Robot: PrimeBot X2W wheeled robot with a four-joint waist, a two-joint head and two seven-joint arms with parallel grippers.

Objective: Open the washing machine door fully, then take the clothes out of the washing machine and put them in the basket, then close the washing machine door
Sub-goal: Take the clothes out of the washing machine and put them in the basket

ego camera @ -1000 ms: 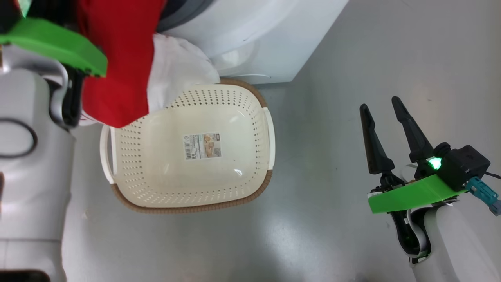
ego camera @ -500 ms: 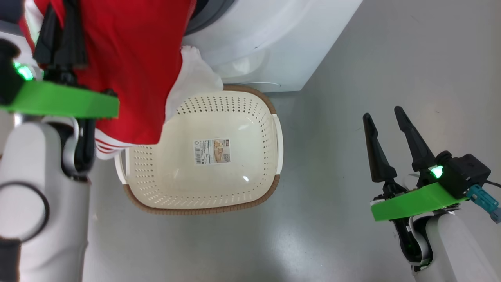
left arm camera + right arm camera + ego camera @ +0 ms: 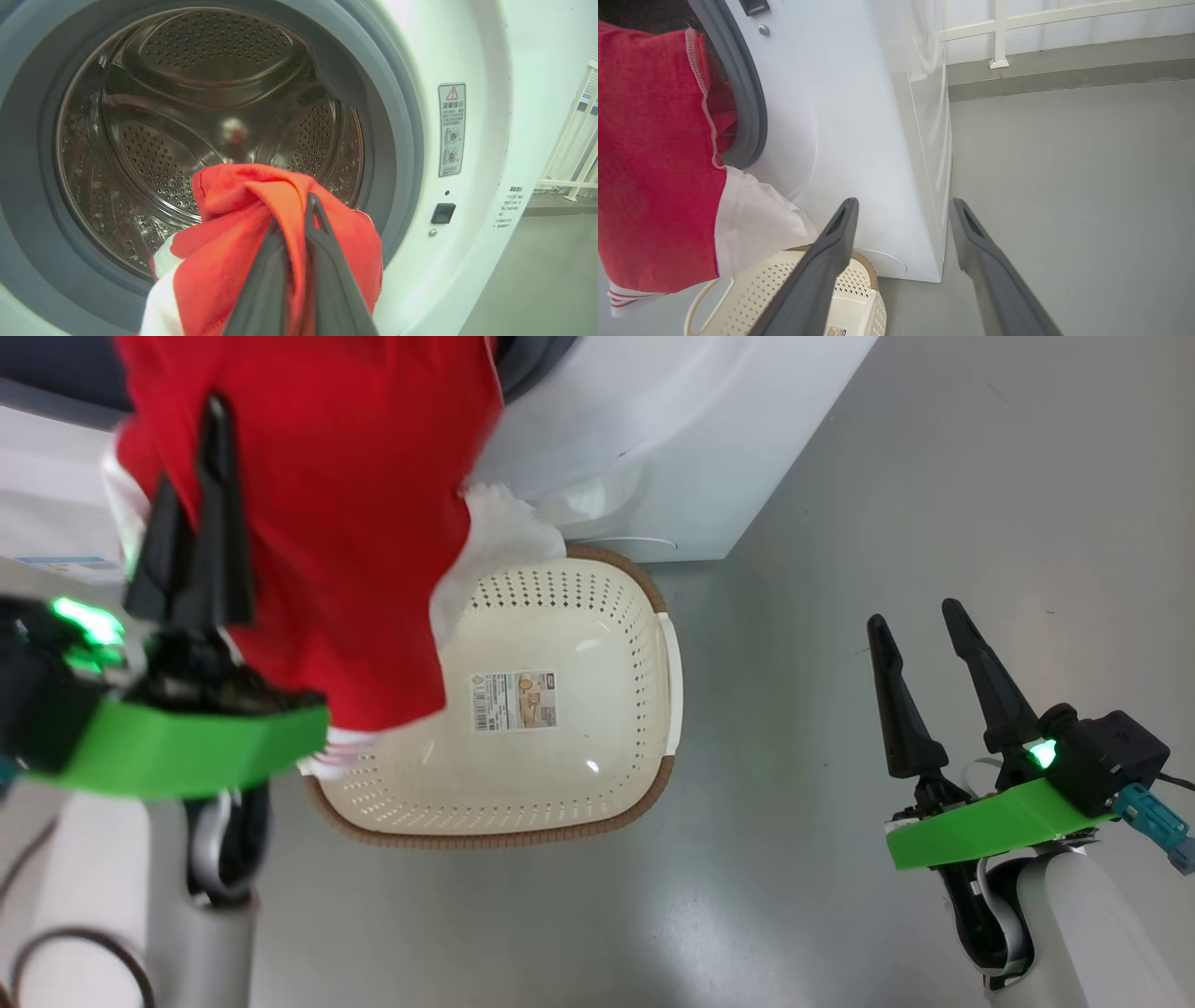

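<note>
At the near right, the right hand (image 3: 912, 613) hangs over the grey floor (image 3: 840, 896), its two fingers spread wide with nothing between them. At the near left, the left hand (image 3: 191, 446) is pinched tight on the red clothes (image 3: 355, 523), which droop in a broad fold with white trim along one edge. Beneath them the cream basket (image 3: 485, 835) sits on the floor, its label sticker (image 3: 512, 700) on the bottom; the hem possibly brushes the basket's left rim. Just beyond stands the white washing machine (image 3: 653, 429), its perforated steel drum (image 3: 187, 116) visible behind the garment.
</note>
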